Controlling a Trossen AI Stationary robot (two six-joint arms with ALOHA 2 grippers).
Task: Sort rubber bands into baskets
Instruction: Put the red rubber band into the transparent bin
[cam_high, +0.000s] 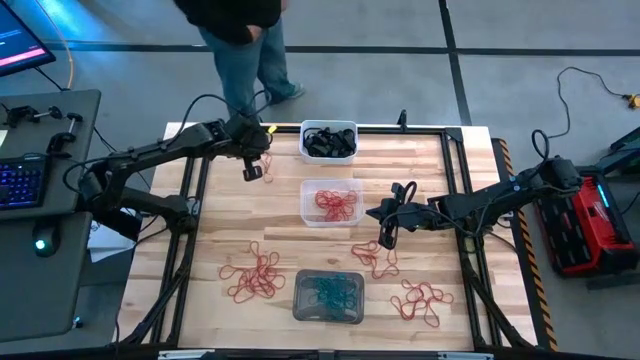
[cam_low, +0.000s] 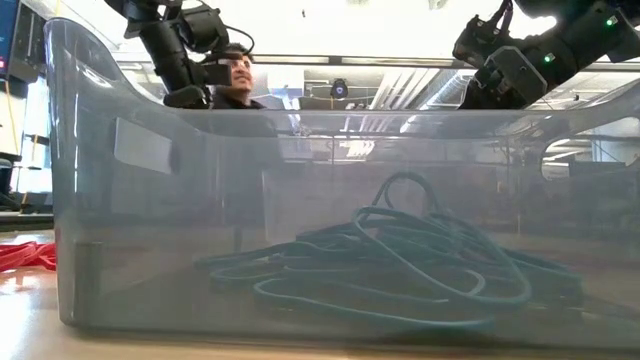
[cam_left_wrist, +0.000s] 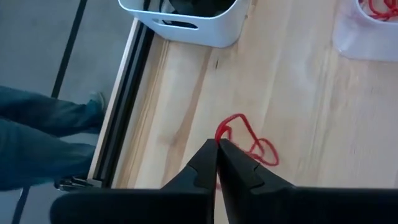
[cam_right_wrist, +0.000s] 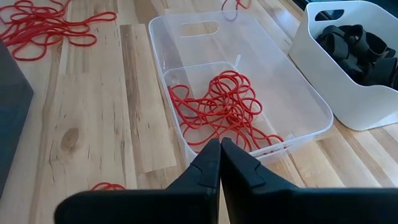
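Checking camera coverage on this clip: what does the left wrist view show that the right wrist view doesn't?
Only the left wrist view shows a person's jeans leg beyond the table's edge. Only the right wrist view shows black bands in the white basket. Both show the white and clear baskets and shut fingers.

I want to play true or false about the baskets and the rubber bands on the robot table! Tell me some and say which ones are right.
1. The white basket holds black rubber bands. True.
2. The clear basket holds blue bands. False: it holds red rubber bands.
3. The grey basket holds blue-teal bands. True.
4. All red bands are already in a basket. False: loose red bands still lie on the table.
5. The left gripper is wide open. False: its fingers are shut together, above a red band.
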